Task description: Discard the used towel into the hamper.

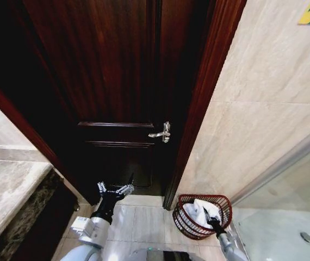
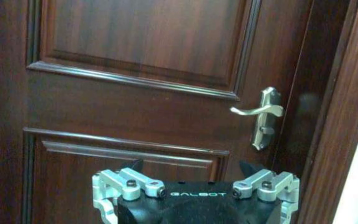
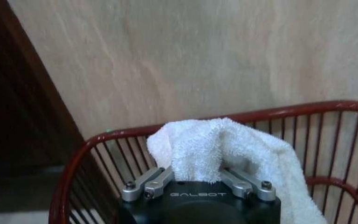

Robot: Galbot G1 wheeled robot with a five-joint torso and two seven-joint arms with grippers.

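1. Right arm reaches forward and down from the lower right of the head view; right gripper [image 1: 214,219] sits inside the hamper [image 1: 186,224], below its rim.
2. Right gripper fingers pinched together on the white towel [image 3: 223,149]; the terry cloth rises out of the clamp in a fold and drapes down one side of the gripper body.
3. Towel in the head view [image 1: 203,209] lies within the hamper's ring, touching the gripper and bunched toward the wall side of the basket.
4. Hamper: red-brown wire, open sides, thick rim [image 3: 272,114]. Stands on the tiled floor [image 1: 144,223] in the corner between door frame and beige wall [image 1: 264,109].
5. Left arm held forward at lower left, left gripper [image 1: 115,190] spread open, empty, facing the dark wooden door [image 2: 141,60]; well apart from the hamper.
6. Silver lever handle [image 2: 261,112] on the door, beside the frame.
7. Writing: "GALBOT" on both gripper bodies, read in the wrist views.
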